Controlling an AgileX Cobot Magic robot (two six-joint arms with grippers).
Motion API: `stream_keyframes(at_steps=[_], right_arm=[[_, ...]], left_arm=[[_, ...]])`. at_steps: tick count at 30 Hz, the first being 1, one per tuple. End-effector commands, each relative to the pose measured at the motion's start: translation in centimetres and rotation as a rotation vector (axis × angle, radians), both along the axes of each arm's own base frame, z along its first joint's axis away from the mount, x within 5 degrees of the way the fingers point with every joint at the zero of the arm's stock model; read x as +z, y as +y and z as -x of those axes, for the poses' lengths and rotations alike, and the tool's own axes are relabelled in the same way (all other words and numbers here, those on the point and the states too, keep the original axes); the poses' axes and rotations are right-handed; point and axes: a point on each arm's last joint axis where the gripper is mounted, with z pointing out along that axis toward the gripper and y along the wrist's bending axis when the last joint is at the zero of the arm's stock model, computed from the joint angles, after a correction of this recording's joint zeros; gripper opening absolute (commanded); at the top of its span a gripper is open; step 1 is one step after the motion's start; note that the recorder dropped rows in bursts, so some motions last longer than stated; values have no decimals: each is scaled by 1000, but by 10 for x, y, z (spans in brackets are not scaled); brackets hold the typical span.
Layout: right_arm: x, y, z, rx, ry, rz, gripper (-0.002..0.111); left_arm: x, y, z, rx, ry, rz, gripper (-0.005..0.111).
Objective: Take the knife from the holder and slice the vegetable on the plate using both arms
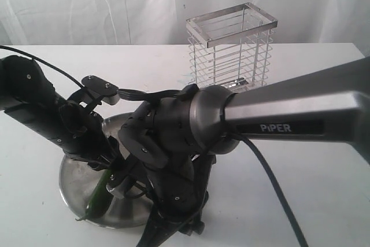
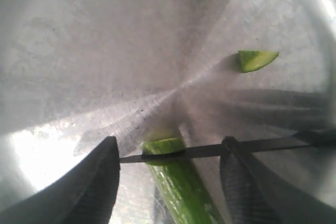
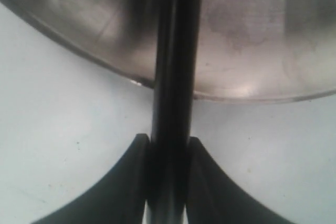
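My right gripper (image 3: pixel 168 139) is clamped on the knife (image 3: pixel 172 77) by its black handle. That is the place to hold it: it is stiff and slim but smooth, so I judge it could twist if the grip slackens. The blade lies across the vegetable (image 2: pixel 176 182), low centre in the left wrist view, on the plate (image 2: pixel 105 51). My left gripper (image 2: pixel 169 142) stands apart, one finger on each side of the vegetable, touching neither side. I expect it to be light, waxy and prone to roll. A cut piece (image 2: pixel 257 60) lies upper right. The label (image 1: pixel 274 126) reads "PiPER".
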Motion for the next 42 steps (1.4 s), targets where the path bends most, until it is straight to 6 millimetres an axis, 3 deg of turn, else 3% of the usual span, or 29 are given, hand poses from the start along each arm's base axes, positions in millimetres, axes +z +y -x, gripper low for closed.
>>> stream_keyframes(at_steps=[1, 10, 17, 25, 34, 42], right_arm=[[3, 5, -2, 9, -19, -33, 0], [4, 0, 0, 32, 12, 24, 0], [20, 3, -7, 62, -13, 73, 0], [22, 3, -7, 66, -4, 94, 0], [22, 4, -7, 64, -3, 83, 0], [22, 5, -8, 75, -7, 66, 0]], left_arm=[[-1, -3, 6, 0, 50, 21, 60], [-1, -3, 5, 1, 39, 17, 60], [-1, -3, 5, 0, 43, 17, 60], [-2, -2, 5, -16, 40, 0, 60], [-3, 23, -2, 110, 83, 15, 60], [-4, 24, 1, 104, 115, 16, 60]])
